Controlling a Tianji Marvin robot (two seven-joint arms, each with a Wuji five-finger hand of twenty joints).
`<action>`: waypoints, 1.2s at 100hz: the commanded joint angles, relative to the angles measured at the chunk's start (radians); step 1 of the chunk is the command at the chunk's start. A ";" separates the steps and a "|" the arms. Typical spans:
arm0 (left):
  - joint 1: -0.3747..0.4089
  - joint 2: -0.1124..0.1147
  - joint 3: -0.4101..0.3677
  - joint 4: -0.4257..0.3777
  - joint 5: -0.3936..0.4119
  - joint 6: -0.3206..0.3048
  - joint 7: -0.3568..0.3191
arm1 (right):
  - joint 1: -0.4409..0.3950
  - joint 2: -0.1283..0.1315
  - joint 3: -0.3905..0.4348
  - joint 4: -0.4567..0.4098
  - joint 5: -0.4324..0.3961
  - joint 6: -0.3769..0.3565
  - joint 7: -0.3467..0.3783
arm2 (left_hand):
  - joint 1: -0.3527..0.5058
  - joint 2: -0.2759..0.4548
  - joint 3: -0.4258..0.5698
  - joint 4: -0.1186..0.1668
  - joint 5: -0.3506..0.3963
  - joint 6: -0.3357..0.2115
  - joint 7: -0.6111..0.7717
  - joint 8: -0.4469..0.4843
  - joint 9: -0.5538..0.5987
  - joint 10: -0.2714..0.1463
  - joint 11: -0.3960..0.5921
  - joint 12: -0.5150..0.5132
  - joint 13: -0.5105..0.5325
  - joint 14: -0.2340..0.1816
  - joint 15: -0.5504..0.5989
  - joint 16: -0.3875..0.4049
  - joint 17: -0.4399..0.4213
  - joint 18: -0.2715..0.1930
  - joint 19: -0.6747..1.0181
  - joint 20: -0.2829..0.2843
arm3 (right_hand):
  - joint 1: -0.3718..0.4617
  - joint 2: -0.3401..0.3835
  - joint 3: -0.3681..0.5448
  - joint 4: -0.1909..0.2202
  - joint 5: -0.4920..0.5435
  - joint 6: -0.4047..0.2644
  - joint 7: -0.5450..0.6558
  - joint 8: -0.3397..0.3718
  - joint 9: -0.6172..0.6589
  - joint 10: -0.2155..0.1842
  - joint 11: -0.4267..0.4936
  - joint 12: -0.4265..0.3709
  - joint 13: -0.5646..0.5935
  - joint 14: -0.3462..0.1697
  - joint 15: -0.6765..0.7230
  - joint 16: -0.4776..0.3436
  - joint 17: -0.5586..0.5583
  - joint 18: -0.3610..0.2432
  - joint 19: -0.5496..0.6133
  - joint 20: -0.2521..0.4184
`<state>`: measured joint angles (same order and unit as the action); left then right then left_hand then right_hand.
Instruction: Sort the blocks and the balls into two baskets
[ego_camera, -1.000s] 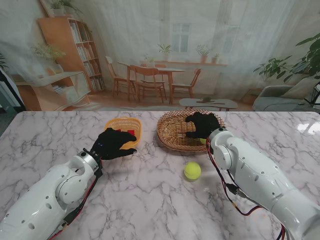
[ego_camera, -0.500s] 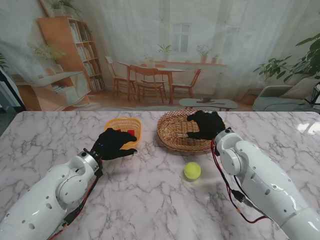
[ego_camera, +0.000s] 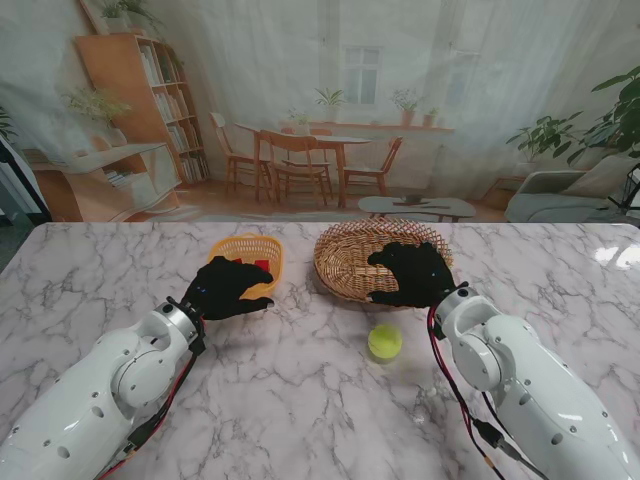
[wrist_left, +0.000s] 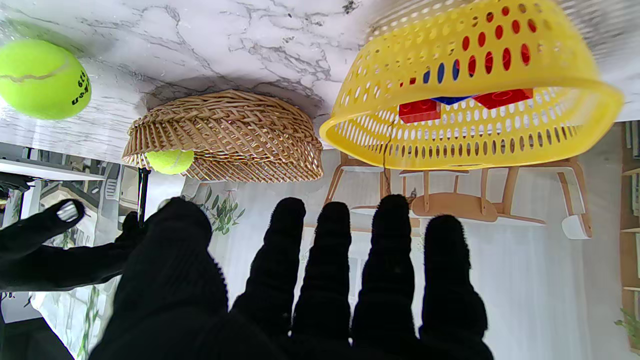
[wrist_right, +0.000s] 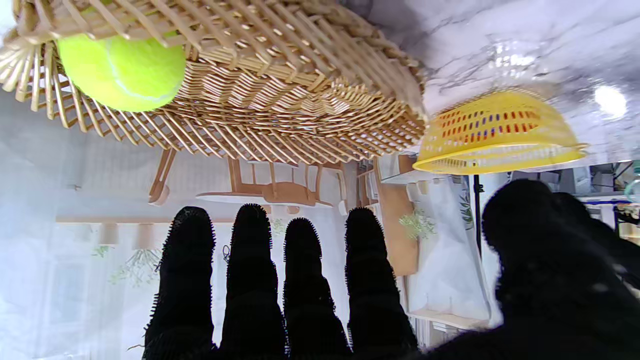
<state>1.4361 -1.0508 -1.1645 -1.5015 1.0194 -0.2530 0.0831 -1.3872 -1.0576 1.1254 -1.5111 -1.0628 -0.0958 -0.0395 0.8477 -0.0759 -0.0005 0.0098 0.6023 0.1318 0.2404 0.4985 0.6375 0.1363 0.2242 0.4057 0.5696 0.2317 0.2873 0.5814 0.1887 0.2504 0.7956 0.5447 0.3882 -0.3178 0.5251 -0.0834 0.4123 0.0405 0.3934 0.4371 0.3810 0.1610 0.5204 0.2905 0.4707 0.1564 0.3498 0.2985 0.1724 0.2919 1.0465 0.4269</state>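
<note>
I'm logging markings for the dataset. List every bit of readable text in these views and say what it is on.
Tennis ball on the table: black printing on its side, upside down in the left wrist view and too blurred to read for certain.
Tennis ball in the wicker basket: no print visible.
Yellow plastic basket, the red blocks in it, and both gloved hands: no text.
Stand view: nothing readable.

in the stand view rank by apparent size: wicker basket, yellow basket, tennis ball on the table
1. wicker basket, clearly largest
2. yellow basket, smaller, though the left hand covers part
3. tennis ball, smallest
</note>
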 joint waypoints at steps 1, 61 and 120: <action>-0.001 0.000 0.001 0.003 0.000 0.004 -0.015 | -0.032 0.005 0.003 -0.021 -0.001 -0.005 -0.002 | 0.005 0.038 -0.020 -0.010 -0.007 0.014 0.009 -0.004 0.016 0.004 0.005 0.009 -0.007 0.013 0.022 0.002 -0.007 -0.005 0.017 0.000 | -0.008 0.040 -0.016 0.025 0.014 0.006 -0.017 0.007 0.023 0.006 -0.015 -0.003 0.005 0.022 -0.060 -0.008 -0.010 0.028 -0.014 -0.006; -0.002 0.001 0.002 0.002 0.002 0.009 -0.024 | -0.195 0.009 0.008 -0.091 -0.059 -0.030 -0.089 | 0.002 0.039 -0.020 -0.010 -0.008 0.012 0.008 -0.004 0.017 0.003 0.003 0.009 -0.006 0.011 0.020 0.002 -0.011 -0.008 0.015 0.002 | -0.010 0.003 0.000 0.033 0.127 0.056 0.053 0.122 0.097 0.021 0.156 0.186 0.120 0.013 0.221 0.164 0.146 0.000 0.138 0.040; -0.003 0.001 0.004 0.004 0.008 0.015 -0.021 | -0.143 0.013 -0.072 0.041 -0.046 0.052 -0.089 | 0.000 0.039 -0.021 -0.010 -0.005 0.011 0.008 -0.003 0.019 0.003 0.003 0.009 -0.007 0.012 0.022 0.003 -0.011 -0.008 0.019 0.005 | -0.031 -0.042 0.056 0.029 0.124 0.047 0.057 0.139 0.081 0.025 0.159 0.201 0.113 0.009 0.252 0.179 0.173 -0.023 0.187 0.080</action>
<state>1.4346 -1.0497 -1.1631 -1.5018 1.0271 -0.2383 0.0709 -1.5340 -1.0458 1.0603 -1.4881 -1.1105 -0.0536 -0.1343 0.8477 -0.0758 -0.0005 0.0098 0.6023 0.1319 0.2404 0.4985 0.6375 0.1362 0.2242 0.4057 0.5696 0.2317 0.2873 0.5814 0.1887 0.2501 0.7956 0.5447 0.3880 -0.3409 0.5460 -0.0685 0.5344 0.0746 0.4421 0.5564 0.4670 0.1720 0.6546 0.4787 0.5739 0.1666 0.5476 0.4644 0.3350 0.2870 1.2088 0.4882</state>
